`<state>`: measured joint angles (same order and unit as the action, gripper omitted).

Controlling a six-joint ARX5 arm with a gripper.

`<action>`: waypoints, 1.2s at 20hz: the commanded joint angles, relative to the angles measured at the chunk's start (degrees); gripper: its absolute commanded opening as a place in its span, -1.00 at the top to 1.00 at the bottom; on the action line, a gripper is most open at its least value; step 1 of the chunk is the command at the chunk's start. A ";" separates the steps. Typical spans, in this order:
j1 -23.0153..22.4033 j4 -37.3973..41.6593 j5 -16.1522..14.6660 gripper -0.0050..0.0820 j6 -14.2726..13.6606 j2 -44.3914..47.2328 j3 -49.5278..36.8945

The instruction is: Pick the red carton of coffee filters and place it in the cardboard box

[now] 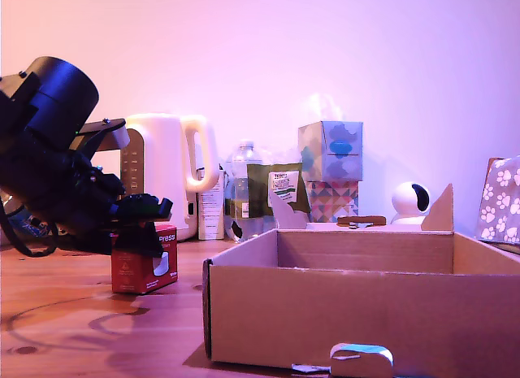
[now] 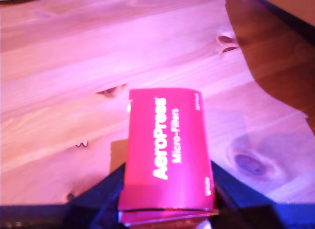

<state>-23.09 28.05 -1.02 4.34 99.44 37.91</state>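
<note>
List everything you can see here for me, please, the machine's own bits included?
red carton of coffee filters: one, red, on the table between the fingers
cardboard box: one, brown, open, front right in the exterior view
table: one, pale wood
kettle: one, white, behind the carton
tissue boxes: two, patterned, stacked at the back
plastic bottle: one, clear, beside the kettle
small round camera: one, white, behind the box
arm: one, black
gripper: one, black, around the carton
</note>
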 commanded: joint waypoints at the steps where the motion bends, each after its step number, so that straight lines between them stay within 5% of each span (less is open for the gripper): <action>1: 0.33 -2.95 -0.09 0.35 -0.44 -2.64 -0.26; 11: 0.31 -24.44 -0.22 0.35 -3.06 -30.82 -0.28; 13: 0.09 -26.67 -3.87 0.35 -2.86 -32.09 -0.28; 17: -4.15 -25.31 -12.98 0.35 -2.86 -30.45 -0.28; 24: -18.03 -9.46 -12.39 0.35 -1.33 -22.64 -0.28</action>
<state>-40.84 15.90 -13.58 1.58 75.90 38.02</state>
